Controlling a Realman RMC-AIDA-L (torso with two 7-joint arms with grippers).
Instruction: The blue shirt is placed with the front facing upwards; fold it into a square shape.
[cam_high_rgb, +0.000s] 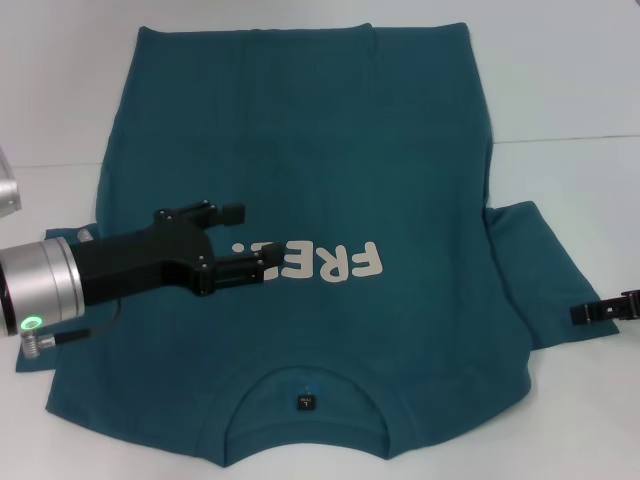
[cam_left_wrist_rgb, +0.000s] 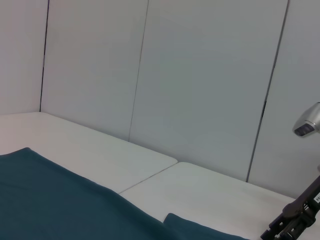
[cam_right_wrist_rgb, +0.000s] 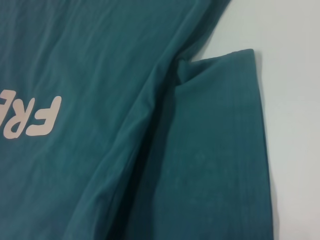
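- When you look down from the head view, you see the blue shirt (cam_high_rgb: 400, 180) lying flat and face up on the white table (cam_high_rgb: 570, 90).
- Its collar (cam_high_rgb: 305, 385) is on the side near the robot, and its bottom hem is at the far side of the table.
- You can see a small black neck tag (cam_high_rgb: 306, 402) inside the collar.
- The white letters (cam_high_rgb: 330, 262) on the chest look upside down from the head view.
- Your left gripper (cam_high_rgb: 255, 240) is over the chest of the shirt, and it covers the last part of the letters.
- Its two black fingers (cam_high_rgb: 225, 213) are spread apart, and they hold nothing.
- The fingers do not touch the cloth but are well above it.
- Your right gripper (cam_high_rgb: 607, 310) is at the right edge of the head view, beside the edge of the right sleeve (cam_high_rgb: 535, 270).
- Only a bit of it shows, but it is spread.
- The right wrist view shows that sleeve (cam_right_wrist_rgb: 220, 150) lying flat on the table, with soft folds where it meets the body of the shirt.
- The left wrist view shows the shirt (cam_left_wrist_rgb: 60, 200) low down, the table (cam_left_wrist_rgb: 100, 150), and a grey wall (cam_left_wrist_rgb: 200, 75) behind it.
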